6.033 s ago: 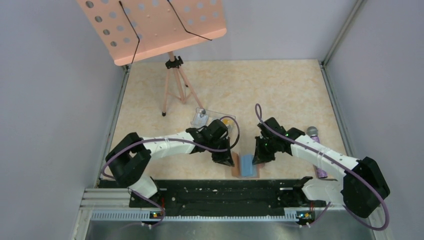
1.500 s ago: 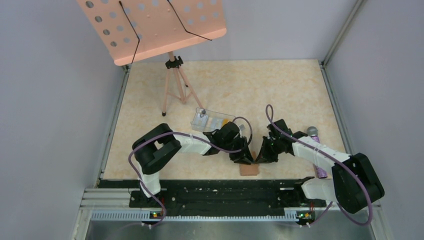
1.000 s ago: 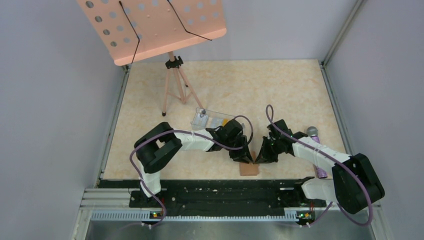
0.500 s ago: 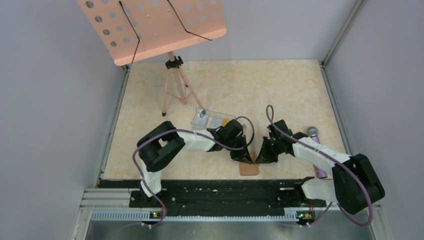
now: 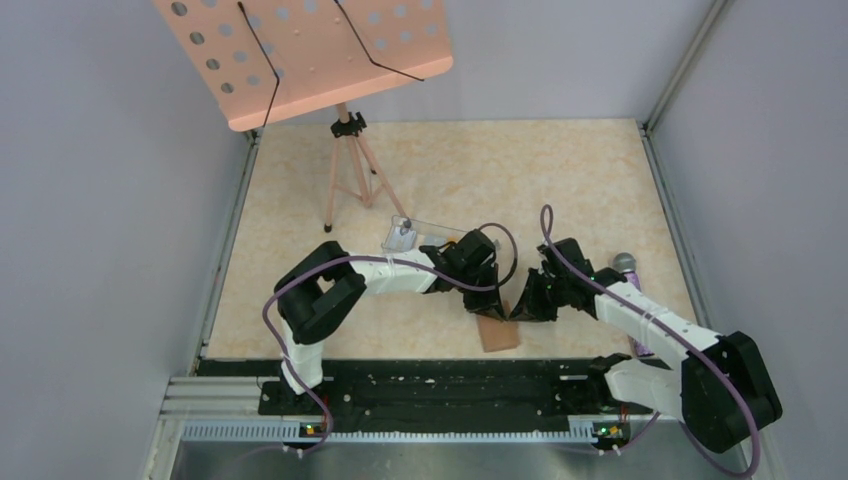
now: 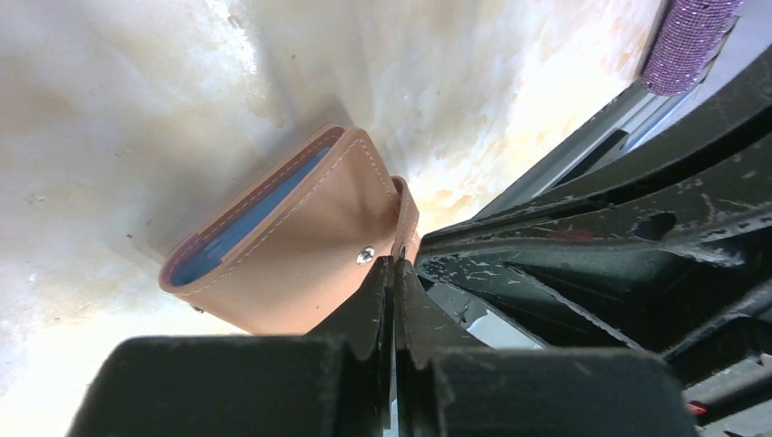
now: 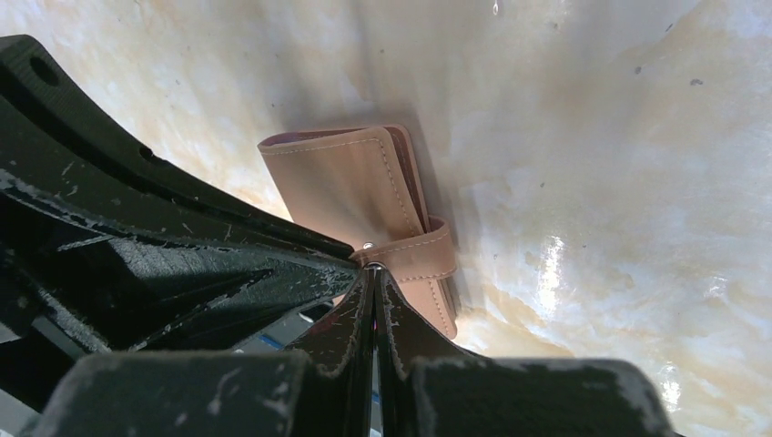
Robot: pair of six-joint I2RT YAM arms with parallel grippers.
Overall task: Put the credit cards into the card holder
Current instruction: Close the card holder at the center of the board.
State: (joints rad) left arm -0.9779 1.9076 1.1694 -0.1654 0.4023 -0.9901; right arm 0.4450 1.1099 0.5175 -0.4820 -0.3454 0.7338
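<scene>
The left gripper [image 5: 489, 304] and right gripper [image 5: 521, 307] meet over the flat brown leather-like card holder [image 5: 499, 336], apparently touching it.

Both arms reach inward, and we find their hands meeting near the centreline in front of the bases.

Left arm [image 5: 380, 272]: elbow folded close to its base, forearm running right, wrist pitched down. The left hand [image 5: 489, 310] points down and slightly right.

Right arm [image 5: 640, 315]: forearm running left from its base, wrist pitched down. The right hand [image 5: 518, 312] points down and slightly left.

We read the two hands as just beside each other, converging at the tips. Whether the tips touch, we cannot tell.

Left wrist view: left fingers [image 6: 369, 305] pressed together, only a hairline seam between them.

Right wrist view: right fingers [image 7: 350, 314] likewise closed flat against each other.

Each wrist view shows the opposite hand close alongside.
</scene>
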